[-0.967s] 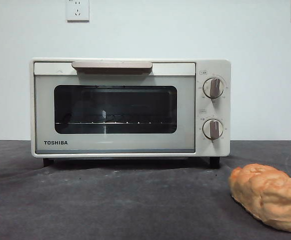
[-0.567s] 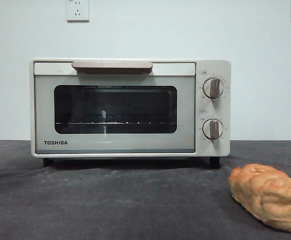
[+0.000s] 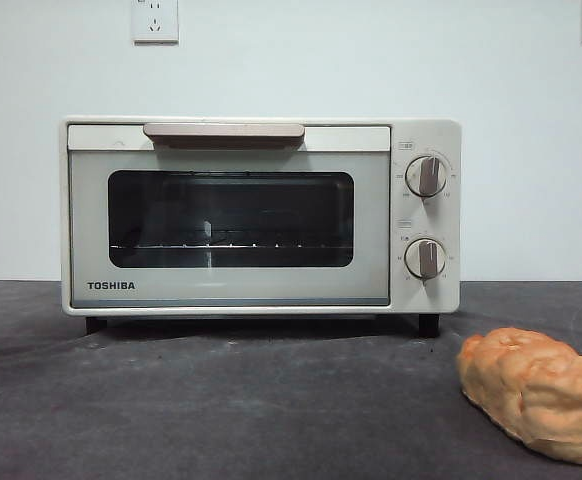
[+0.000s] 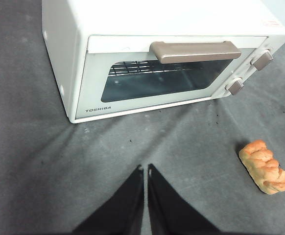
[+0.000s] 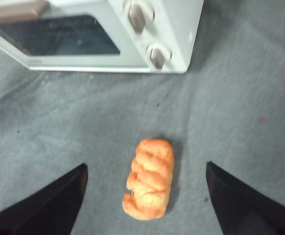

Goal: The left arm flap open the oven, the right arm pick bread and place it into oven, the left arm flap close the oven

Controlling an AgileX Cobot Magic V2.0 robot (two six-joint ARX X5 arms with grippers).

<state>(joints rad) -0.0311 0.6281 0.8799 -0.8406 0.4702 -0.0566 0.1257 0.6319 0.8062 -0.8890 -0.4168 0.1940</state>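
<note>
The cream-white TOSHIBA oven (image 3: 261,215) stands on the dark table with its door shut, beige handle (image 3: 224,131) at the top; it also shows in the left wrist view (image 4: 157,58) and the right wrist view (image 5: 98,34). The golden-orange bread (image 3: 539,393) lies on the table in front of the oven's knob side; it also shows in the left wrist view (image 4: 264,166) and the right wrist view (image 5: 150,178). My left gripper (image 4: 146,170) is shut and empty, above the table in front of the oven. My right gripper (image 5: 145,171) is open wide, above the bread, one jaw on each side.
The grey cloth table (image 3: 271,400) runs to a white wall with two sockets (image 3: 155,20). Two knobs (image 3: 427,176) sit on the oven's right panel.
</note>
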